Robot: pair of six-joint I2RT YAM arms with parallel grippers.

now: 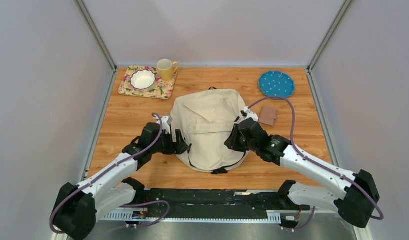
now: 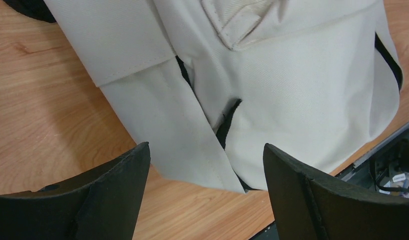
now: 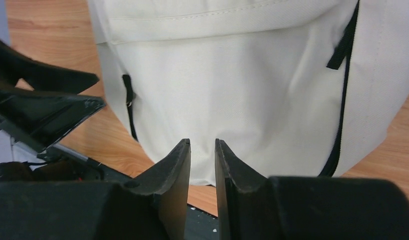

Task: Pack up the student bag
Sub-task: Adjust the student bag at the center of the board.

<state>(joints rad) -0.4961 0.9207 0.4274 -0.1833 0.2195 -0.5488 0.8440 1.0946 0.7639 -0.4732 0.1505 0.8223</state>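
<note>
The student bag (image 1: 210,127), a cream fabric backpack with black straps, lies flat on the middle of the wooden table, its flap pocket facing up. My left gripper (image 1: 184,145) is at the bag's left edge, open wide. In the left wrist view (image 2: 205,146) a black strap and the bag's lower corner (image 2: 302,100) lie just beyond the fingertips, with nothing between them. My right gripper (image 1: 230,140) hovers at the bag's right side. In the right wrist view (image 3: 202,141) its jaws stand a narrow gap apart with nothing in it, in front of the bag's front panel (image 3: 232,85).
A floral tray (image 1: 126,86) holding a white bowl (image 1: 142,78) sits at the back left, with a yellow mug (image 1: 165,69) beside it. A blue dotted plate (image 1: 276,83) is at the back right, and a small brown pouch (image 1: 268,116) lies right of the bag. A black rail (image 1: 207,197) runs along the near edge.
</note>
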